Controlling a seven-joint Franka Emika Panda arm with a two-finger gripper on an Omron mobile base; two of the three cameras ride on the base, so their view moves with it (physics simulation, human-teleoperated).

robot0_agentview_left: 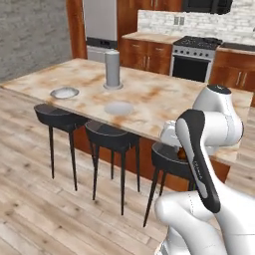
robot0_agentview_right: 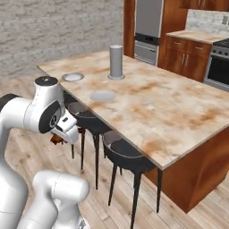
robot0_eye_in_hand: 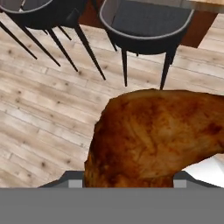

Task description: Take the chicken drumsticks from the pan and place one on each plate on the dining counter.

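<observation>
Gripping a chicken drumstick, hand unlabelled.

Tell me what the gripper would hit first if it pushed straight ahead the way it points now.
Probably the pale wooden plank floor. The gripper, shut on a glossy reddish-brown chicken drumstick, aims down at it beside the black round-seated bar stools; depth is unclear.

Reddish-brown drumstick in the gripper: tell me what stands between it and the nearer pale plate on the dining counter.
The gripper holds the glossy reddish-brown chicken drumstick low, below the mottled beige dining counter. The counter's edge and the dark round stools stand between it and the nearer pale round plate. It likely must rise first.
</observation>
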